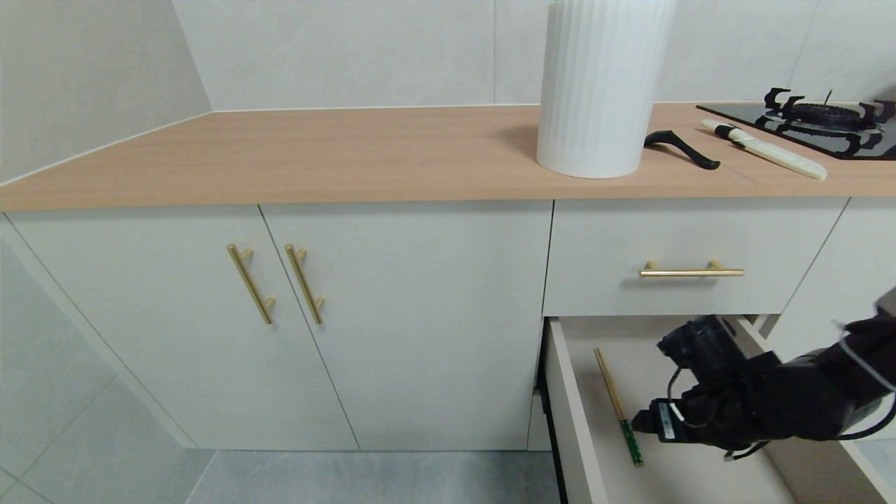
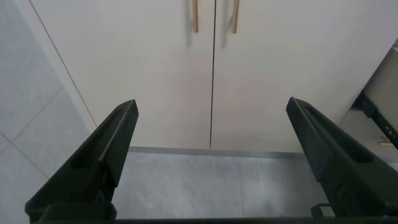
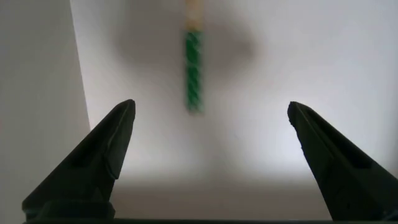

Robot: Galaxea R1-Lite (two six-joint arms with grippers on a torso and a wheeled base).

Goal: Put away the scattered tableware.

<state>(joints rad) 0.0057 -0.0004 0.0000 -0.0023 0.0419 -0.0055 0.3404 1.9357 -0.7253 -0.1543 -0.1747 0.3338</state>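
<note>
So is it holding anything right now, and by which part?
Nothing is held. The right tool is open over the chopstick lying in the drawer; the left tool is open and empty.

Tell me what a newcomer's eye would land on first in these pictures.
The tall white ribbed container on the wooden countertop draws the eye first. Next comes the open drawer at lower right, where a green-ended chopstick lies on the bottom, with the right claw open near its green end. A cream knife lies on the countertop beside the stove.
</note>
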